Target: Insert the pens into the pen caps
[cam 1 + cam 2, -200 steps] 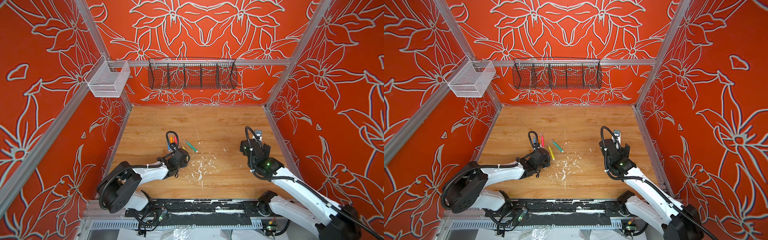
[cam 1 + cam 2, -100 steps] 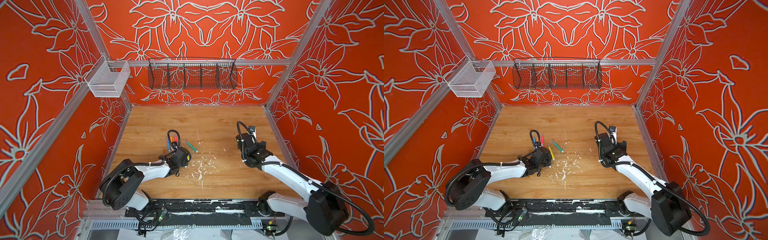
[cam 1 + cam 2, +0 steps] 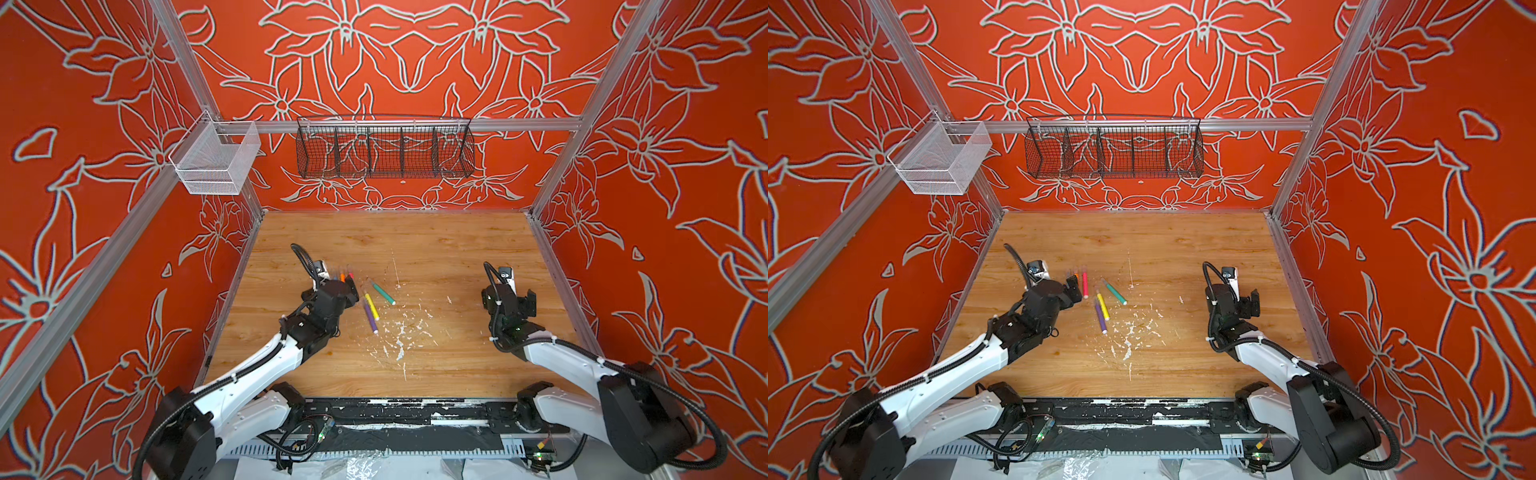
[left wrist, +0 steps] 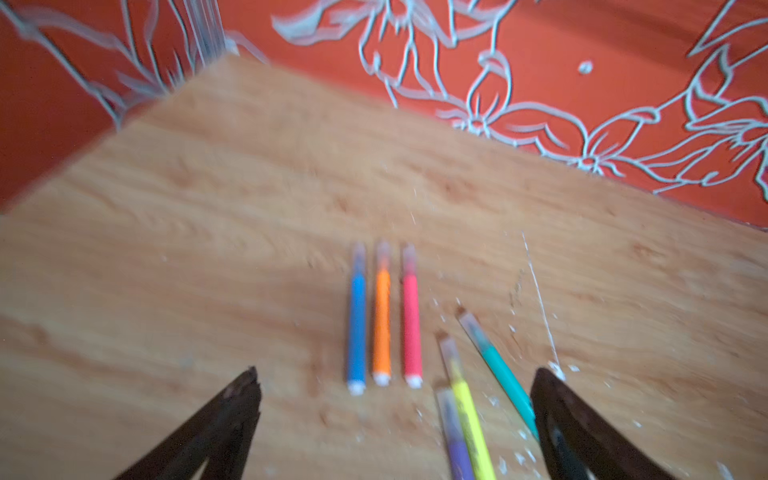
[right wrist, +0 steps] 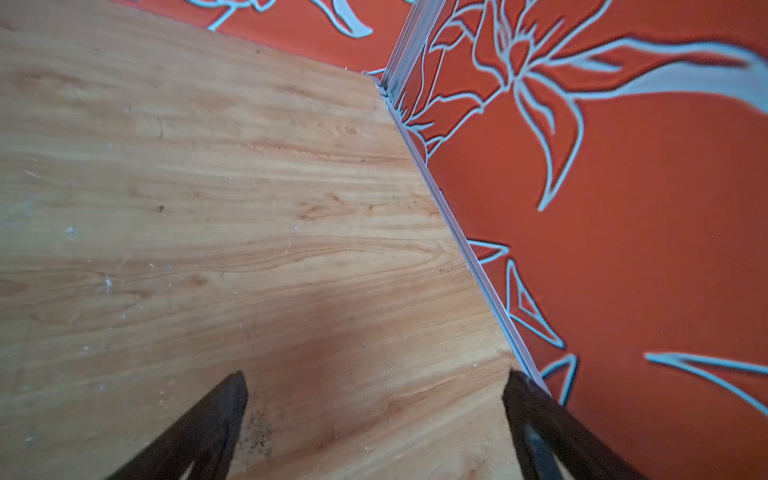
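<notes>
1. Table [image 3: 436, 249]: wood-grain top, carries everything below.

2. My left gripper [image 4: 395, 376]: jaws spread wide, nothing between them, held well above the pens. Step in hand, as I judge it: letting go and drawing clear. To do it well I keep the jaws wide and lift straight up and back, so neither finger brushes the row and rolls a pen.

3. My right gripper [image 5: 376, 375]: jaws spread, empty, over bare wood beside the right wall [image 5: 623, 208], well apart from every pen.

4. Pens, six, all lying flat.
 - Blue pen [image 4: 357, 328], orange pen [image 4: 381, 324] and pink pen [image 4: 411, 324]: side by side and parallel, well below my left fingertips, within the span of the jaws.
 - Green pen [image 4: 498, 370], yellow pen [image 4: 465, 407] and purple pen [image 4: 455, 440]: a loose fan toward the table's middle. The green one only lines up with one finger in my view, and the finger is well above it.

5. Caps [image 4: 409, 255]: a clear tube on the far end of each pen, as far as the blur allows. I would check that each is seated.

6. White flecks [image 3: 399, 332]: scattered near the purple pen, not caps.
</notes>
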Robot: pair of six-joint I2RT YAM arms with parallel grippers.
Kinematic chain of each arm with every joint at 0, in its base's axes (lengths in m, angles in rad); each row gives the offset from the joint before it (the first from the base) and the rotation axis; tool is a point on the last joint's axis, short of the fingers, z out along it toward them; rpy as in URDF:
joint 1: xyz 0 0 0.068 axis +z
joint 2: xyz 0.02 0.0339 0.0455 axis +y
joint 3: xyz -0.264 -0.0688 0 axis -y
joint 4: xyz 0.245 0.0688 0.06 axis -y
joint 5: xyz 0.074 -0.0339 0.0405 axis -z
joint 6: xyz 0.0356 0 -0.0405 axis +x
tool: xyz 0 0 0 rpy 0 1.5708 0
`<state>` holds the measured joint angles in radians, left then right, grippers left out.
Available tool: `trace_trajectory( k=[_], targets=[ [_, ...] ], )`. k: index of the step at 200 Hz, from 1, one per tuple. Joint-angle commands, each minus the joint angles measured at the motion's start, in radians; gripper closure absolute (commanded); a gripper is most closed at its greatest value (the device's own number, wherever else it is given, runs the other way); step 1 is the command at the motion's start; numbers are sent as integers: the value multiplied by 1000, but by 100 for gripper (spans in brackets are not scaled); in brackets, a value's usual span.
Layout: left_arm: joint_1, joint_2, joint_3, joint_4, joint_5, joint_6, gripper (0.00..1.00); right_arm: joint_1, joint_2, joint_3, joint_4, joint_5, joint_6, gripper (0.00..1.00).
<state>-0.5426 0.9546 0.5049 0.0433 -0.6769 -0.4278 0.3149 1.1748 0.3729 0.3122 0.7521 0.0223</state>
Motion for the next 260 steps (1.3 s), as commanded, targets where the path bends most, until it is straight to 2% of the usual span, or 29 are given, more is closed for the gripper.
trace_trajectory(
  k=[1, 8, 16, 25, 36, 52, 67, 78, 90, 102, 113, 131, 152, 178, 206, 260],
  targets=[
    [14, -78, -150, 232, -242, 339, 2, -60, 25, -2, 173, -130, -76, 2],
    [24, -123, -171, 231, -267, 340, 2, -82, 41, -13, 207, -166, -77, 2],
    [42, -171, -216, 266, -196, 402, 2, -105, 63, -24, 256, -229, -75, 2],
    [70, -202, -303, 395, -114, 463, 2, -120, 88, -18, 281, -282, -92, 2],
    [121, -193, -409, 561, -34, 476, 2, -125, 112, -10, 307, -330, -109, 2],
    [224, -101, -432, 639, 31, 446, 2, -135, 136, 22, 271, -385, -113, 2],
    [237, -14, -363, 591, 13, 443, 2, -141, 143, 8, 309, -423, -99, 2],
    [237, 60, -345, 628, 68, 477, 2, -168, 168, -70, 479, -532, -102, 2],
    [237, 139, -353, 748, 108, 519, 2, -203, 210, -128, 611, -576, -81, 2],
    [237, 208, -373, 893, 100, 553, 2, -233, 262, -150, 721, -599, -54, 2],
    [243, 253, -395, 955, 70, 530, 2, -234, 241, -137, 658, -589, -48, 2],
    [291, 356, -412, 1097, 141, 533, 2, -234, 244, -102, 603, -552, -36, 3],
    [322, 398, -372, 1071, 198, 533, 2, -233, 249, -82, 564, -526, -27, 3],
    [452, 343, -293, 782, 359, 413, 2, -235, 259, -79, 574, -513, -22, 3],
    [455, 389, -266, 791, 346, 414, 3, -234, 258, -77, 571, -514, -22, 3],
    [461, 407, -208, 701, 366, 414, 3, -232, 258, -78, 574, -514, -21, 3]
  ],
)
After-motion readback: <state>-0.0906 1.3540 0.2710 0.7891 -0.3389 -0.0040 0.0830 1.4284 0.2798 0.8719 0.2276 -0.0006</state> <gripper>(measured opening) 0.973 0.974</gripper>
